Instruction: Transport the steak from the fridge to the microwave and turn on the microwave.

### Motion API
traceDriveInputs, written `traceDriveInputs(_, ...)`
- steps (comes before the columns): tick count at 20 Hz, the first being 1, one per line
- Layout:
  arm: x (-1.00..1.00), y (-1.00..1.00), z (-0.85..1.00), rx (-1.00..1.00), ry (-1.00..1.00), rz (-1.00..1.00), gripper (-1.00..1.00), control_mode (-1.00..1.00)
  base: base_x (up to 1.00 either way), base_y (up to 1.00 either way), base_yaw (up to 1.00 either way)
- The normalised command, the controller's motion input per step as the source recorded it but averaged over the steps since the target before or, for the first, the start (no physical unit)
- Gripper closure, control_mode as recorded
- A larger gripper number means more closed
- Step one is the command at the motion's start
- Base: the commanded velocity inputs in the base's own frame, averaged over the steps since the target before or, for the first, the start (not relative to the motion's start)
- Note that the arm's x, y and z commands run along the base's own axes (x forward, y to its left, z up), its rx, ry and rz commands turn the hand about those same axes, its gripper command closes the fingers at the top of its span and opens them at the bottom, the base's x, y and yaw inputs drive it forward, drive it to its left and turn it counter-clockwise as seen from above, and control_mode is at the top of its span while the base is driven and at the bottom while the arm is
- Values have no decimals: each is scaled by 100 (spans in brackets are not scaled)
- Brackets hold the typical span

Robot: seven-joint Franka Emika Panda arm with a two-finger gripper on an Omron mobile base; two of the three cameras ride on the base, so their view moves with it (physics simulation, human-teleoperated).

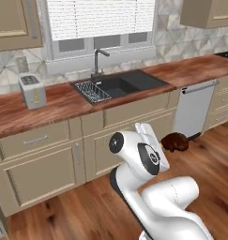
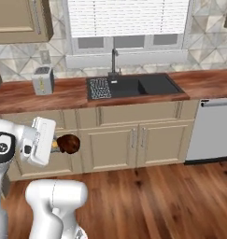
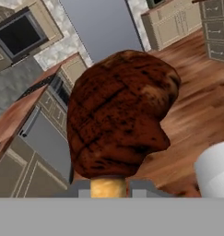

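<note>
The wooden floor [image 2: 171, 196] lay open and bare to the right of the arm, giving wide room in front of the cabinets. Along the far wall ran the long wooden surface [image 1: 59, 101], its front edge straight above the beige cabinet doors [image 2: 133, 140]. Set into it was the black sink [image 2: 133, 86] with a dish rack in its left basin and a tap behind — beneath a window with white blinds. A steel dishwasher front [image 1: 194, 108] stood at the right end of the cabinets, and a toaster [image 1: 32, 90] sat on the surface well to the left of the sink. The fingers [image 3: 145, 188] were pinching the steak [image 1: 175, 141] at its tan edge, jaws closed narrowly on it — the meat hung in the air above the floor, near the cabinet doors and apart from them, nothing between it and the open floor.
</note>
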Motion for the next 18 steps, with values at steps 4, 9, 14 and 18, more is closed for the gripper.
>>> traceDriveInputs(4,0,0,0,0,0,0,100,100,0,-94,14)
traceDriveInputs(9,0,0,0,0,0,0,100,100,0,-98,14)
traceDriveInputs(14,0,0,0,0,0,0,100,100,0,-100,16)
traceDriveInputs(18,0,0,0,0,0,0,100,100,0,-97,15)
